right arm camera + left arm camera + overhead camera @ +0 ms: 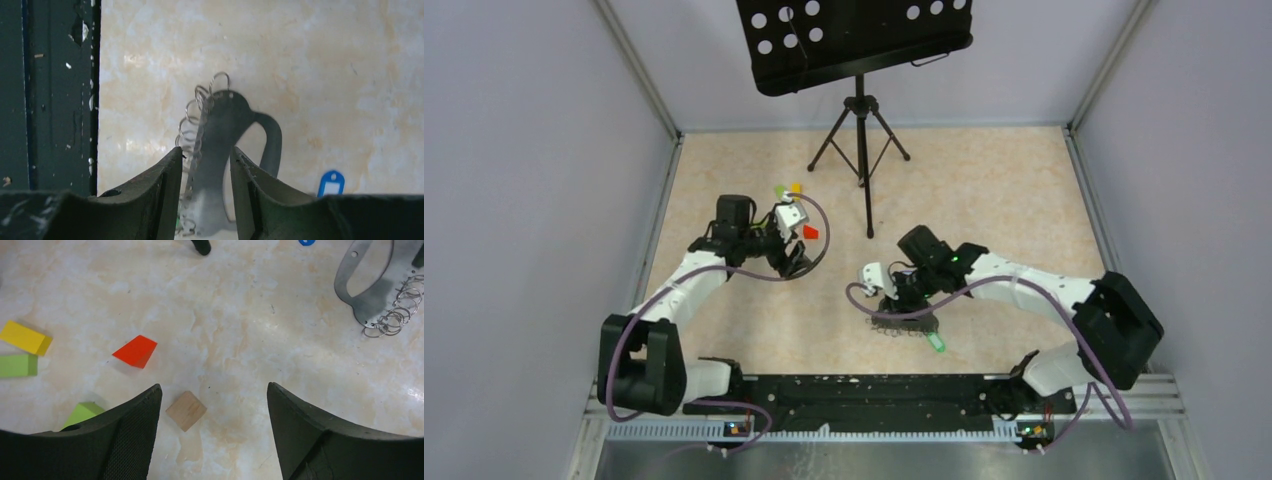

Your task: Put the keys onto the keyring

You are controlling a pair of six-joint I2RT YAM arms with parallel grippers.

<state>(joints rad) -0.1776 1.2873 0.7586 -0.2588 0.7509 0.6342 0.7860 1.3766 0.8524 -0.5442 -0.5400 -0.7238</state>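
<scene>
The blue tag [331, 183] is partly hidden behind the right gripper [206, 150]. Its jaws straddle the grey, ring-fringed keyring [220, 120], but whether they grip it is unclear. The left gripper [214, 386] gapes wide, empty.

A fixed camera looks down from above and behind my bases [709, 380], taking in the whole table [984, 180]. My wrist cameras peer close past my fingers [150, 200] at its surface; all three catch the keyring [372, 302].

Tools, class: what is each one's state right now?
Left tool: open, holding nothing.
Right tool: part open around the keyring.
</scene>
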